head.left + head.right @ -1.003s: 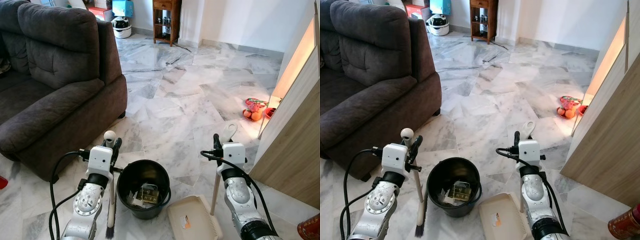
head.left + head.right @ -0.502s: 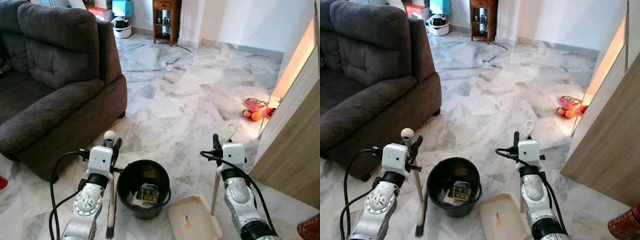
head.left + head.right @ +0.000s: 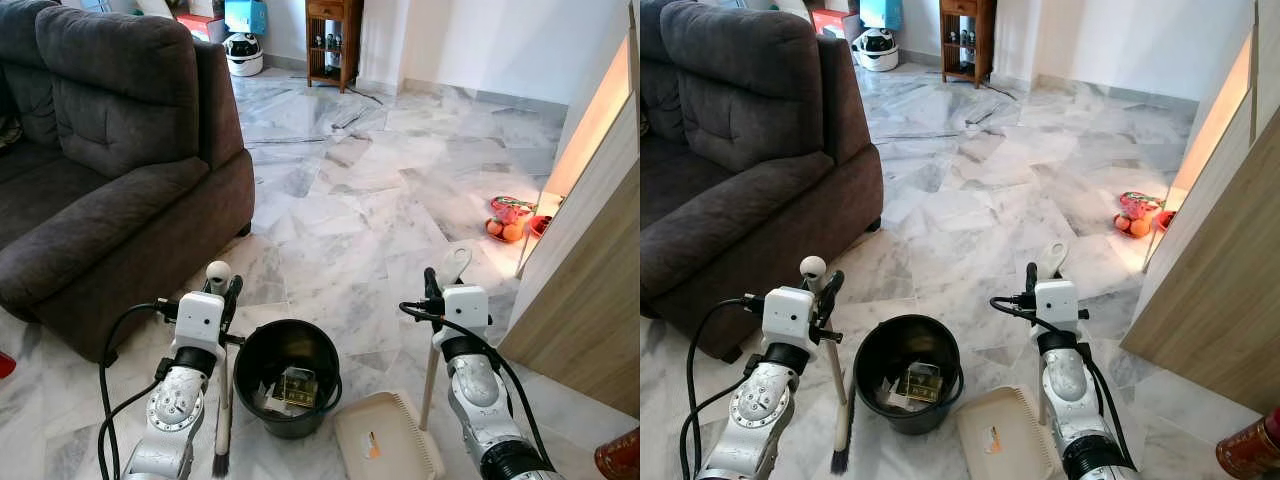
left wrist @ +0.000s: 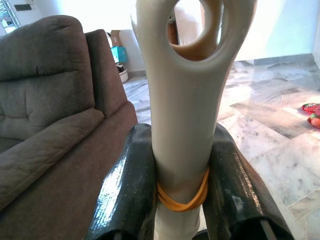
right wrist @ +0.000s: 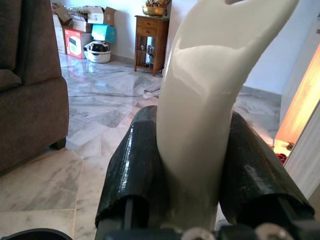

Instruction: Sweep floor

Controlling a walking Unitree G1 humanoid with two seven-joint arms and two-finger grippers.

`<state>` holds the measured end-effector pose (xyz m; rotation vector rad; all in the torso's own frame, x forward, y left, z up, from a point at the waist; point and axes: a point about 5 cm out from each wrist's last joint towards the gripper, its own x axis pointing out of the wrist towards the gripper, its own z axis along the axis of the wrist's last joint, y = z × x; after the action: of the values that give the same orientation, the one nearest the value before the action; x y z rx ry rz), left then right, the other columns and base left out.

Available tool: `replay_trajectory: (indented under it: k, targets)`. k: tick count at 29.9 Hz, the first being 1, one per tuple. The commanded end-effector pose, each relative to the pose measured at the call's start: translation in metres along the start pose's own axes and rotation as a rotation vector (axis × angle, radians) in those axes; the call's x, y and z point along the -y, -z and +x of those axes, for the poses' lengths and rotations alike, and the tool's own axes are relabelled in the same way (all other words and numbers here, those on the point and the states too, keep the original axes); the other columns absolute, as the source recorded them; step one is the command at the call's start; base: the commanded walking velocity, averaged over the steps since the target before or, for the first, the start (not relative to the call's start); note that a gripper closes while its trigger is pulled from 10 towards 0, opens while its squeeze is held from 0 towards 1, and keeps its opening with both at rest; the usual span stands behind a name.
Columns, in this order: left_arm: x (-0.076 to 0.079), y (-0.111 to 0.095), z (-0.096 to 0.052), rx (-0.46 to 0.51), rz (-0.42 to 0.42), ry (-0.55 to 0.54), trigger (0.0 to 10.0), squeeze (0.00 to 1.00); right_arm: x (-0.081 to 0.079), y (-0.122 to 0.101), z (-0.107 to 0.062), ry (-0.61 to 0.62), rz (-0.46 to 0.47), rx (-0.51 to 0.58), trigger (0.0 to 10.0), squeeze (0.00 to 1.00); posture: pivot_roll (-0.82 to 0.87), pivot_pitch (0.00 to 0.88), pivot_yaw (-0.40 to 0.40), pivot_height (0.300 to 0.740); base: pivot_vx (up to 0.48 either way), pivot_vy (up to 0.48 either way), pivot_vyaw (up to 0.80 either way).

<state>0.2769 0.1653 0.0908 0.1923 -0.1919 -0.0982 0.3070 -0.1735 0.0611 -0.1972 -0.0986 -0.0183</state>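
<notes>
L gripper (image 4: 182,175) – brush (image 3: 222,400); R gripper (image 5: 197,170) – dustpan (image 3: 388,437)

A dark grey sofa (image 3: 100,150) stands on the pale marble floor (image 3: 370,200). A small wooden stand (image 3: 333,40) meets the white wall (image 3: 500,45); light-wood panelling (image 3: 590,290) lines the right.

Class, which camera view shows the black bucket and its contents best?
The left eye view: the black bucket sits whole between both arms, its rubbish visible inside. The right eye view shows it almost as well; the right wrist view catches just a sliver of its rim.
</notes>
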Motion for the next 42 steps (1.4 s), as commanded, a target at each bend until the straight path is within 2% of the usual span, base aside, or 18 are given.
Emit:
replay_trajectory:
  k: [1,42]
  targets:
    - [-0.0040,-0.0021,-0.0001,0.014,0.004,-0.023,10.0,0.00,0.0000,-0.0074,0.0054,0.001,0.007,0.037,10.0,0.00,0.11,0.000,0.014,0.740,0.000,0.000,0.00]
    - [0.0001,-0.0009,0.0005,0.015,-0.001,-0.017,10.0,0.00,0.0005,-0.0066,0.0059,-0.010,0.008,0.033,10.0,0.00,0.10,0.000,0.007,0.740,-0.251,0.000,0.00]
